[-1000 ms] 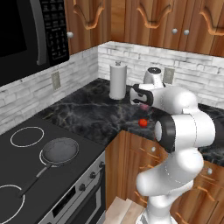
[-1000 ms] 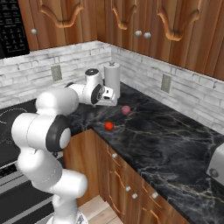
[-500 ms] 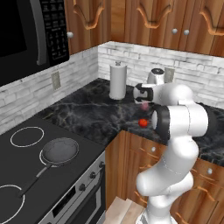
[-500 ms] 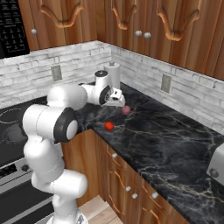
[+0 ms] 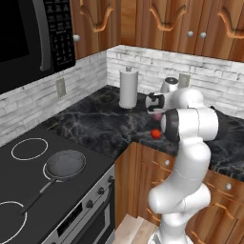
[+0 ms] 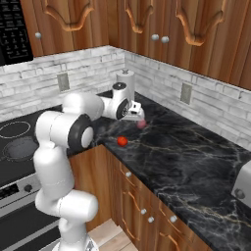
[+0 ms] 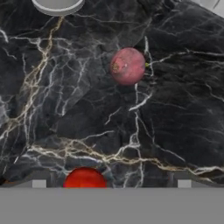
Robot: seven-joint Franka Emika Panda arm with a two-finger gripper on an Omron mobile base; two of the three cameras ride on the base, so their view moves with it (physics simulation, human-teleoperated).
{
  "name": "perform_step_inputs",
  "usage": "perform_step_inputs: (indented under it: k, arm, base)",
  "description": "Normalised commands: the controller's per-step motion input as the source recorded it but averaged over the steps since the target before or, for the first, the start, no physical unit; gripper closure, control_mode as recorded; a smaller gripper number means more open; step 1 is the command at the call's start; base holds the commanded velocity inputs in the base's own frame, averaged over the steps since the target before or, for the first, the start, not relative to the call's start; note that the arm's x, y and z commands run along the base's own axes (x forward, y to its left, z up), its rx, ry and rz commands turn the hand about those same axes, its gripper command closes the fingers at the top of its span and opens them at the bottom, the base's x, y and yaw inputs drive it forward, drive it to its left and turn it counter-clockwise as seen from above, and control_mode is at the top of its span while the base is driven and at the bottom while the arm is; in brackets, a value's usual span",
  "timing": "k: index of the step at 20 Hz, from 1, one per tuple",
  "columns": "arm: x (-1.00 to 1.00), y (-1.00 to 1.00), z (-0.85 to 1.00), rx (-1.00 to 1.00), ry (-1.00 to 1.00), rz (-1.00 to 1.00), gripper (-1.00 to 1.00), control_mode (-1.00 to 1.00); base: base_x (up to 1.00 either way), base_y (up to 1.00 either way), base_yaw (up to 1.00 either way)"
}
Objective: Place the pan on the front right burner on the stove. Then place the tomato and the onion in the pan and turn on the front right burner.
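Marble table held both vegetables; pan (image 5: 64,164) sat on the stove.
I had the gripper (image 6: 136,113) spread wide, empty, above the onion (image 7: 127,66), tomato (image 7: 85,178) nearer the table's edge.

Even, soft rendered light, faint shadows, slightly blurry, no glare.
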Motion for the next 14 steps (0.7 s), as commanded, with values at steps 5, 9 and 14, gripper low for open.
perform_step_inputs:
  k: [5, 9, 14]
  arm:
    - [0.44, -0.15, -0.16, 0.00, 0.00, 0.00, -1.00, -1.00]
    - [0.42, -0.13, -0.06, 0.00, 0.00, 0.00, -1.00, -1.00]
    - [0.38, -0.12, -0.12, 0.00, 0.00, 0.00, -1.00, -1.00]
  base:
    - [0.00, 0.00, 0.00]
    - [0.00, 0.00, 0.00]
    - [0.00, 0.00, 0.00]
